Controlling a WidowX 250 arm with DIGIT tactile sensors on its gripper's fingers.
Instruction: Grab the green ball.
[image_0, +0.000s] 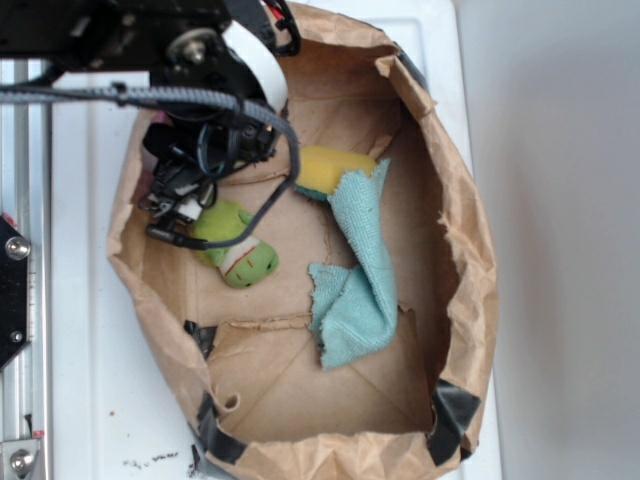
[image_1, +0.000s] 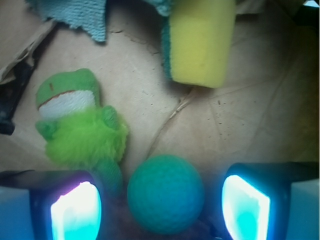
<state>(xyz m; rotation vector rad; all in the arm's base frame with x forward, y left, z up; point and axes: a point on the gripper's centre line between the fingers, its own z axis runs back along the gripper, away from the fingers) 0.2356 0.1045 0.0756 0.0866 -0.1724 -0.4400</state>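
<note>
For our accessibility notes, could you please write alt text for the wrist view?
A teal green ball sits between the open gripper fingers, untouched, on brown paper. A lime plush toy lies to its left; a yellow sponge and blue cloth lie beyond.

Everything sits inside the paper bag (image_0: 470, 260), which lies opened on the table (image_0: 85, 400). In the wrist view the ball (image_1: 165, 201) rests between the tool's (image_1: 161, 207) two spread fingers (image_1: 75, 210), touching neither. The plush toy (image_1: 80, 130) lies just left of it. The sponge (image_1: 202, 42) lies farther off beyond the ball, its end tucked under the cloth (image_0: 355, 275).
</note>
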